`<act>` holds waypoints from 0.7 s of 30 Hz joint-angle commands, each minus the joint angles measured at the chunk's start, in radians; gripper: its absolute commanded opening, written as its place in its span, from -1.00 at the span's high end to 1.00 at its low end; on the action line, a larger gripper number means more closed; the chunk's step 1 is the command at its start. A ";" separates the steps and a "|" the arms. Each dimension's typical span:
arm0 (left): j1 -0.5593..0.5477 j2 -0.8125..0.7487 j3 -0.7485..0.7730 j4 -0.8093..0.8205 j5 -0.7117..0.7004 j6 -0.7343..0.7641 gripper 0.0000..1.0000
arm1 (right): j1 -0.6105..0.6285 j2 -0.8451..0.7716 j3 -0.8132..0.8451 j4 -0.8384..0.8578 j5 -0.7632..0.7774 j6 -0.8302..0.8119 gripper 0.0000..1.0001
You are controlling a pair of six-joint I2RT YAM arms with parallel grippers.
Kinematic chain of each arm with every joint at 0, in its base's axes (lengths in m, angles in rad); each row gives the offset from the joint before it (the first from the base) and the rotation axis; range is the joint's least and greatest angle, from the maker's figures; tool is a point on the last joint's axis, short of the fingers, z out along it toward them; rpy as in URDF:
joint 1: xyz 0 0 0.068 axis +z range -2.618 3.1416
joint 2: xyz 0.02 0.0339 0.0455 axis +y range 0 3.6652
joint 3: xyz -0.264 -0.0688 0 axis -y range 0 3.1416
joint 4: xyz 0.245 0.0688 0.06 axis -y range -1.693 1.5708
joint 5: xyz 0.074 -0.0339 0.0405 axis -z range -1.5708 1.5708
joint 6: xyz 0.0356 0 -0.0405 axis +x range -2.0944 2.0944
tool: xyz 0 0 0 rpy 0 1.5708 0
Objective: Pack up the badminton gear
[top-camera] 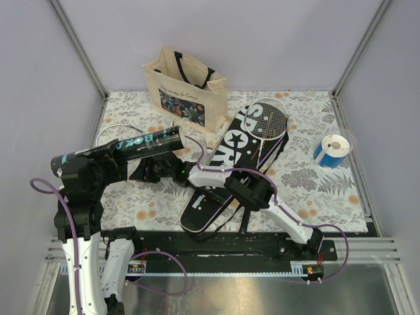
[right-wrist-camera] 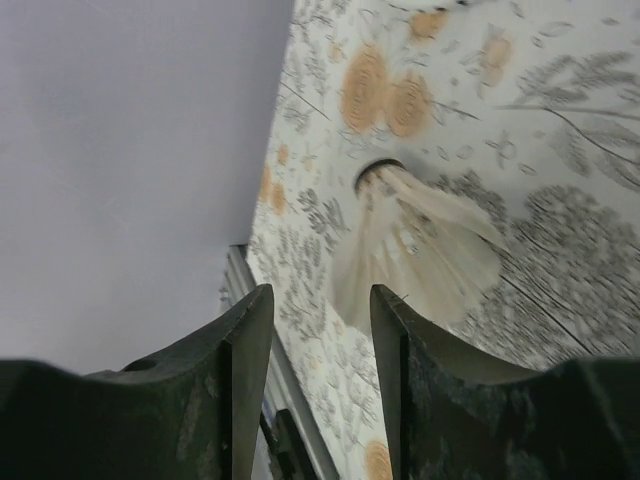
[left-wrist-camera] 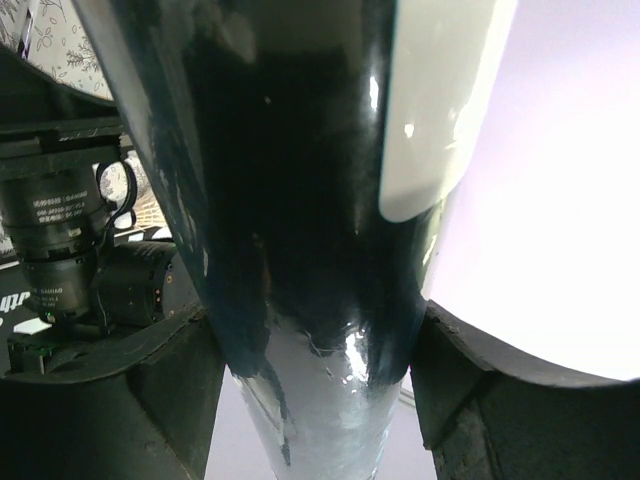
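Cloth (top-camera: 315, 190) printed with grey leaves and orange flowers covers the table. In the left half of the overhead view the left gripper (left-wrist-camera: 315, 345) is clamped around a long black tube (top-camera: 141, 144). The tube lies roughly level above the cloth and slants up toward the middle of the frame. In the left wrist view it fills the gap and presses against both fingers (left-wrist-camera: 170, 390). The right arm reaches from the lower right across to the middle left, ending under the tube. The right gripper (right-wrist-camera: 320, 300) has its jaws partly apart with nothing between them, and a white shuttlecock (right-wrist-camera: 420, 255), blurred, lies on the cloth just beyond the tips. A large black cover (top-camera: 226, 157) lettered SPORT lies diagonally in the middle, and a racket (top-camera: 270, 119) rests with its head on the cover's upper end. A second shuttlecock (top-camera: 211, 141) sits just beside the cover's left edge. A beige tote bag (top-camera: 187, 85) stands at the upper middle, and a blue-and-white roll (top-camera: 333, 149) lies at the right, well apart from the rest.
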 commanded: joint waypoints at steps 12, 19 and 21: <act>0.000 -0.007 0.026 0.056 -0.061 -0.023 0.49 | 0.008 0.008 0.080 -0.063 0.048 0.060 0.47; 0.000 0.010 0.032 0.058 -0.073 0.003 0.49 | -0.018 -0.164 -0.087 0.009 0.071 -0.040 1.00; 0.000 0.016 0.023 0.058 -0.068 0.003 0.49 | -0.029 -0.239 -0.158 0.029 0.069 -0.089 1.00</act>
